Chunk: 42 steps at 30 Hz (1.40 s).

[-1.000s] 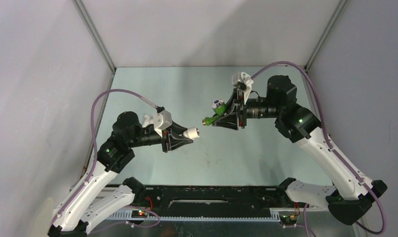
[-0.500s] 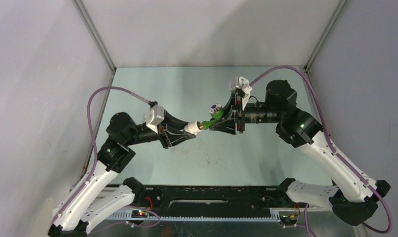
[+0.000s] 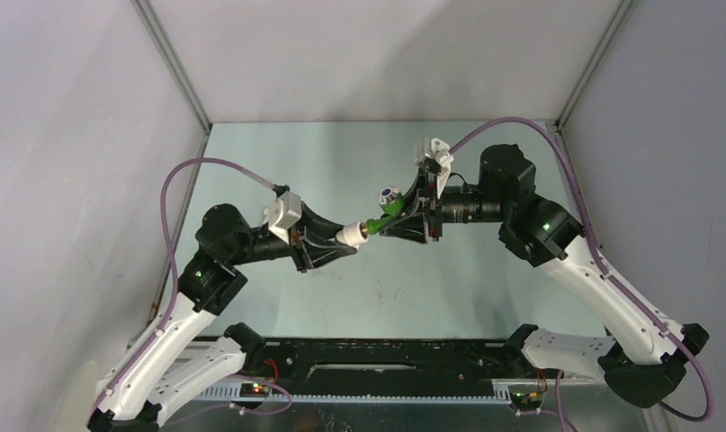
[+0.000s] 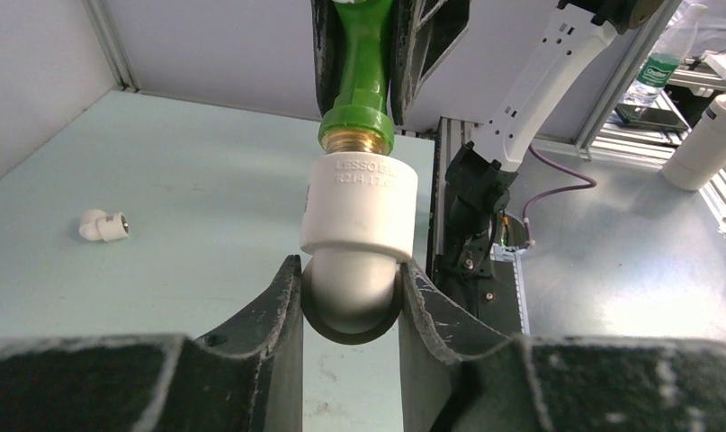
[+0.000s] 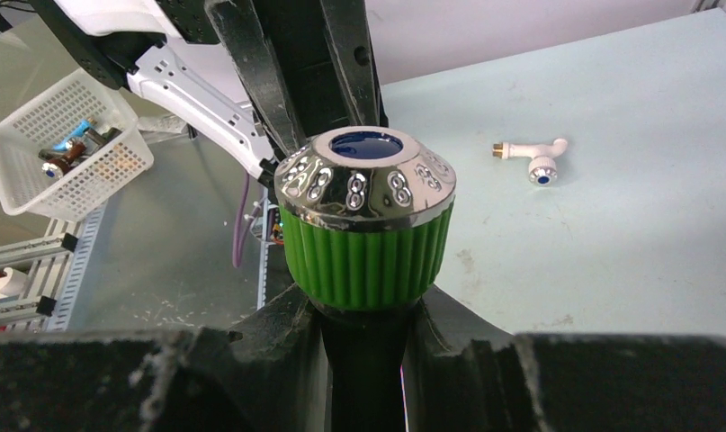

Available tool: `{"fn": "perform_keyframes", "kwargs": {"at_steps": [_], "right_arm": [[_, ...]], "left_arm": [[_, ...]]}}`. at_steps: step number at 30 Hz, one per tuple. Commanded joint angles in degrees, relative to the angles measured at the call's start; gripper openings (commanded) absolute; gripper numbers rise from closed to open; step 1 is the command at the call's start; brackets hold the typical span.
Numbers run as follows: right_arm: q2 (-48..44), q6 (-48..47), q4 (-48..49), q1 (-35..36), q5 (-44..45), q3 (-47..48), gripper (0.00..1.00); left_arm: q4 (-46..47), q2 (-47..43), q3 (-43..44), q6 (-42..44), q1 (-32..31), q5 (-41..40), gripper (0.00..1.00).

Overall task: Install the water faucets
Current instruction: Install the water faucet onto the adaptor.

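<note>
Left gripper [image 3: 341, 243] is nearly closed, its 2 fingers [image 4: 278, 306] pinching the rounded elbow end of a white fitting [image 4: 359, 207]. The right gripper [image 3: 388, 225] is likewise nearly closed, clamped on the green faucet [image 3: 377, 222] just under its knob. Both arms reach inward and the 2 parts meet in mid-air above the middle of the table [image 3: 341, 162], the left one lower and nearer the bases. Off the table's edge, in the right wrist view, a white mesh basket [image 5: 67, 144] holds a few small items too unclear to name. The green faucet points its inlet at the fitting. Its ribbed green knob, capped in chrome with a blue centre, faces the right wrist camera [image 5: 366, 225]. From the left wrist the faucet's brass thread sits at the fitting's open mouth, in line with it, with a band of brass showing between the green collar and the white rim. How far it is in cannot be told. The white faucet [image 5: 532, 157] lies on its side on the table, well apart from the grippers. A 2nd small white fitting [image 4: 103, 225] lies on the table too, away to the left in the left wrist view.
</note>
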Motion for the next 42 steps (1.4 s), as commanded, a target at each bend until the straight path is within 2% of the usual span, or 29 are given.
{"fn": "perform_keyframes", "kwargs": {"at_steps": [1,11,18,23,42], "right_arm": [[0.8,0.5,2.3,0.8,-0.7,3.2,0.00],[1.9,-0.7,-0.3,1.0,-2.9,3.5,0.00],[2.0,-2.5,-3.1,1.0,-3.1,3.5,0.00],[2.4,-1.3,-3.1,1.0,-2.4,4.0,0.00],[5.6,16.6,-0.3,-2.4,-4.5,3.8,0.00]], "left_arm": [[-0.7,0.4,1.7,0.9,0.1,1.0,0.00],[2.2,-1.3,0.9,-0.3,-0.1,-2.4,0.00],[5.8,-1.4,0.8,-2.3,0.0,-1.6,0.00],[4.1,-0.9,1.9,-1.9,0.0,-1.5,0.00],[-2.7,3.2,8.2,6.7,-0.1,-1.4,0.00]]}}
